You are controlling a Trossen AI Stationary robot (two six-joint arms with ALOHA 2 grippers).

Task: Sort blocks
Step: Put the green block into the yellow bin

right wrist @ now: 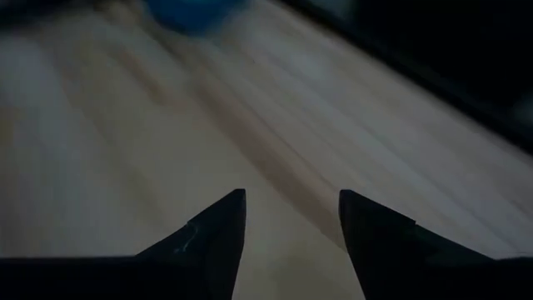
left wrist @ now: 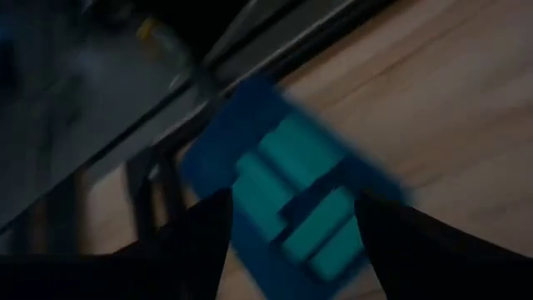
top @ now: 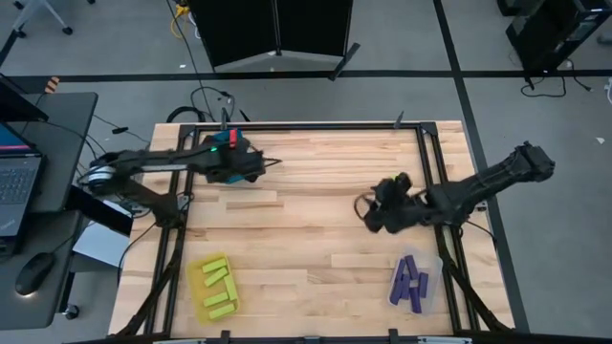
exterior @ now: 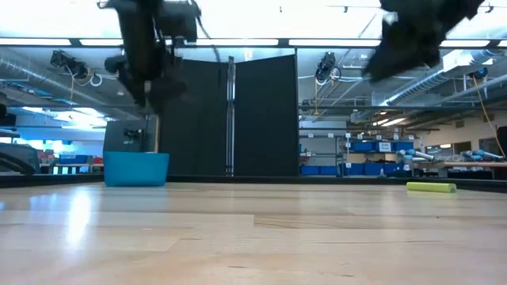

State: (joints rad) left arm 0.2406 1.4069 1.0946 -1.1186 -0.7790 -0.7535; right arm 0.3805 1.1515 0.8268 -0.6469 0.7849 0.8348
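The left gripper (left wrist: 287, 225) hangs wide apart over the blue blocks (left wrist: 304, 196) in the teal bin (left wrist: 212, 146). It holds nothing. The right gripper (right wrist: 291, 218) is apart and empty above the worktop (right wrist: 125, 150).

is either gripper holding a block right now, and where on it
Nothing is held. The left gripper is open above the cyan blocks in the teal bin; the right gripper is open and empty.

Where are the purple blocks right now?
In the high view, the purple blocks lie in the clear bin at the table's near right corner, below the right gripper.
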